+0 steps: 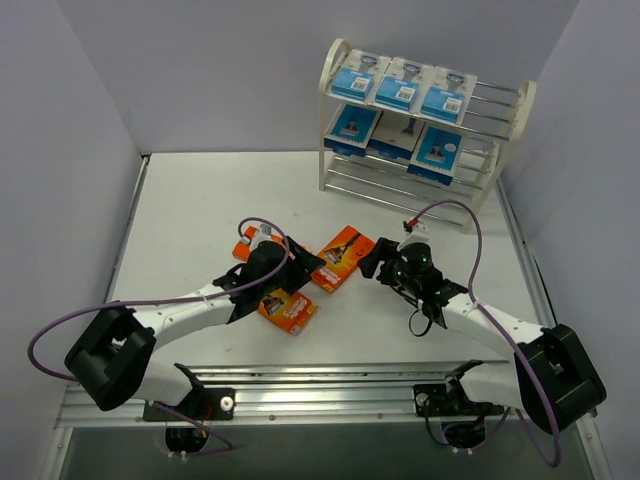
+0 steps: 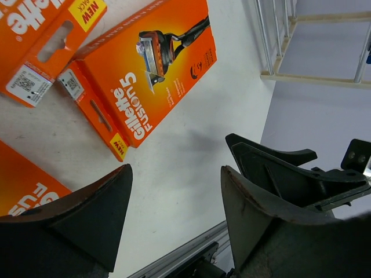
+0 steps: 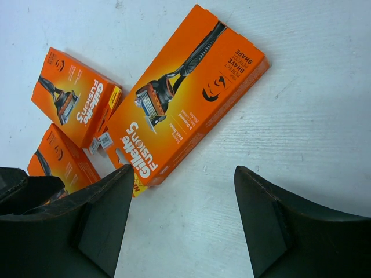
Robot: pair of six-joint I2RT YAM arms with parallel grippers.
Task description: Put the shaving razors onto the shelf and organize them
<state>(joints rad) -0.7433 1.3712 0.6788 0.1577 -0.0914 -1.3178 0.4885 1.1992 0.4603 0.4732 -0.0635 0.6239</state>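
Between the two arms, on the tabletop [image 1: 200, 200], lie three orange boxes [image 1: 288, 310], none yet on the shelf [image 1: 332, 70], whose upper tiers carry blue packs [image 1: 400, 85] (six in view). Left tool [image 2: 177, 174] and right tool [image 3: 184, 174] both gape, empty, flanking the middle box [image 3: 185, 92]. If both go for it, they may collide — or a shallow edge pinch lets the flat box slip.

Both arms are built alike: the left arm [image 1: 185, 308] and the right arm [image 1: 492, 322] have slim white links between chunky black joint housings [image 1: 108, 358]. A thin purple cable [image 1: 30, 350] loops along each one. Small green lights [image 1: 410, 263] glow on the right wrist. Up close, the fingers [image 2: 75, 223] are dark matte wedges with worn edges. The bases are bolted to a silver metal rail [image 1: 300, 385].
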